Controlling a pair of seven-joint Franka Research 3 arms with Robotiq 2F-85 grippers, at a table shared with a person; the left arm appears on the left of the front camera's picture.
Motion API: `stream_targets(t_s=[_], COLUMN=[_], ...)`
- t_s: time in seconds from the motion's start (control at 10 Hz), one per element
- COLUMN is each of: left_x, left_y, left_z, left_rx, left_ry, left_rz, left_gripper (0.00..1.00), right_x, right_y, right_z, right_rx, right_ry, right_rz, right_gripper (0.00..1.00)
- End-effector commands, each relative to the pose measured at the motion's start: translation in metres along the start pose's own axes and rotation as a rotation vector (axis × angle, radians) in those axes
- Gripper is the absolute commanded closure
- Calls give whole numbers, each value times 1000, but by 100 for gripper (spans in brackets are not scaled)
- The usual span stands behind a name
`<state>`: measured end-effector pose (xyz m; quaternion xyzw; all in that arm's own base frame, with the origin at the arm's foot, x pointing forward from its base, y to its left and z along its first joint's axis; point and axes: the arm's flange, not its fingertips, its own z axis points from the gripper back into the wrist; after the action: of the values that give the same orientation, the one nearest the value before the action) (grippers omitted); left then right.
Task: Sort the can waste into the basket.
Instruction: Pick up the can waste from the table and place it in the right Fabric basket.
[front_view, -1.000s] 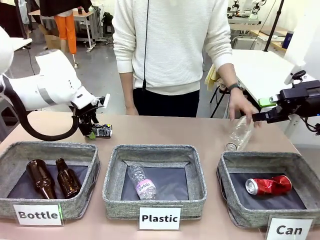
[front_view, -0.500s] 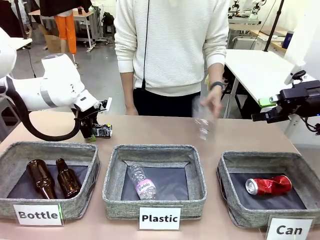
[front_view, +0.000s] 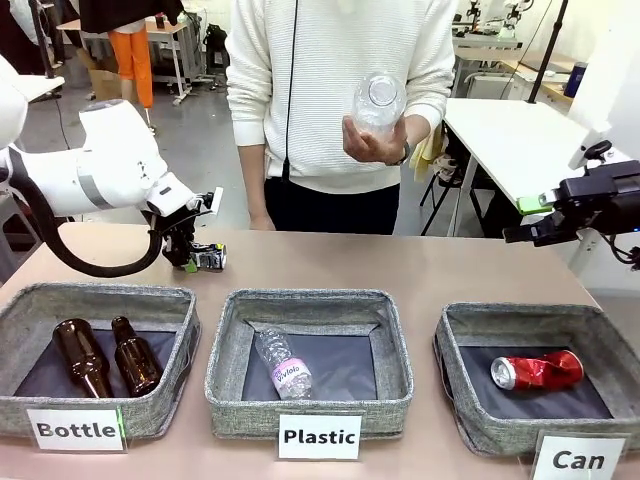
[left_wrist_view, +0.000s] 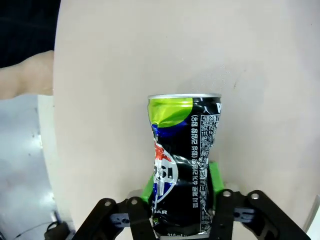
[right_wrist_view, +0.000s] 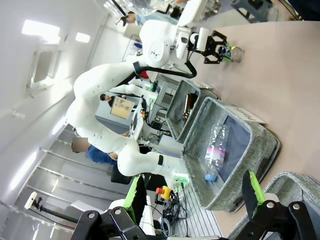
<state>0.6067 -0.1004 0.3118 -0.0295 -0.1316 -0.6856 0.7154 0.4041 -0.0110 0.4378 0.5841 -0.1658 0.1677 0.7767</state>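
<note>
The crushed black-and-white can (left_wrist_view: 182, 160) lies on its side on the table (left_wrist_view: 125, 75), toward its far left behind the Bottle bin (front_view: 95, 300). The left fingers (left_wrist_view: 215, 175) are clamped across its dented waist, so the grasp looks made and the lift not yet begun. Next comes a lift and a long carry right, past the Plastic bin (front_view: 305, 300), to the Can basket (front_view: 520, 315), where the red can (front_view: 537, 370) already lies. The left wrist view gives the pinch itself. The front view gives the route, the right fingers (front_view: 525, 233) spread wide and empty, and a person holding up a clear bottle (front_view: 378, 100).
</note>
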Motion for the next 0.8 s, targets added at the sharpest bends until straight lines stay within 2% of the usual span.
stream_targets(t_s=[0.0,0.1,0.4,0.5,0.7], left_x=[-4,-5,-11,-15,-41], left_y=[-1,0,2,2,-16], left_z=[1,4,18,38,122], left_rx=[11,17,43,47,118], left_ry=[-2,-3,-15,-32,-109], left_rz=[19,23,44,87,185], left_gripper=[94,100,100,100,100], right_x=[1,1,1,1,1], right_y=[1,1,1,1,1], right_z=[2,2,2,2,2], right_rx=[9,9,9,9,9], right_ry=[-1,-1,-1,-1,-1], right_rz=[23,23,23,23,23], right_gripper=[0,0,0,0,0])
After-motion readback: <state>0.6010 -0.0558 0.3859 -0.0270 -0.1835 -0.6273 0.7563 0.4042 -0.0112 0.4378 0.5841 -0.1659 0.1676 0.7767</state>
